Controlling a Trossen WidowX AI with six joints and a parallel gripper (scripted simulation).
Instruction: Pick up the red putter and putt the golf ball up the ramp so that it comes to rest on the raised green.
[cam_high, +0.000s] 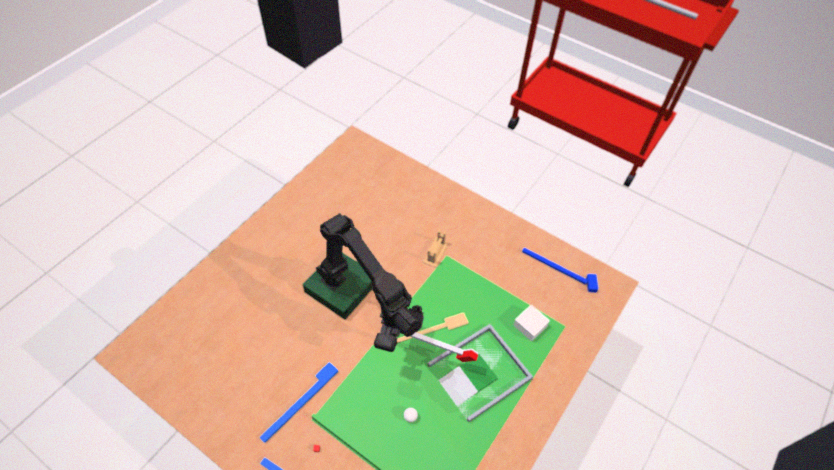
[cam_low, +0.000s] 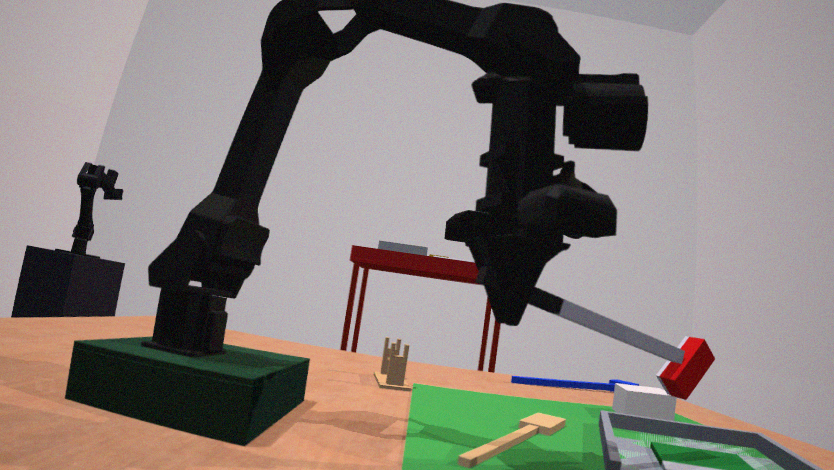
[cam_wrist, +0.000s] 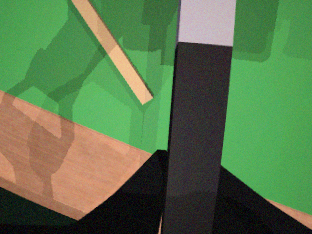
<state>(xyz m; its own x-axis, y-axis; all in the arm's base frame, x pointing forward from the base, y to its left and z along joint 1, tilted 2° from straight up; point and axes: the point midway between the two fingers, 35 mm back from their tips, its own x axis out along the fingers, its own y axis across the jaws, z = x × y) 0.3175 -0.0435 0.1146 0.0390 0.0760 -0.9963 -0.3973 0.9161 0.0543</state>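
Fingertips pretty much lost in black on the wrist view, only the dark grip and grey shaft visible. Gripper (cam_low: 508, 303) clamped on the red putter (cam_low: 618, 331), held in the air, head slanting down-right over the grey-framed green (cam_high: 513, 356). Golf ball (cam_high: 410, 414) down on the mat (cam_high: 373, 402), well apart from the claw.

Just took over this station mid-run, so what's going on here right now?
The single arm's gripper is shut on the dark grip of the red putter and holds it in the air, head angled down over the framed raised green. The golf ball sits untouched on the green mat, near its front edge and short of the ramp. A wooden mallet lies on the mat under the arm. No putt has been made yet.
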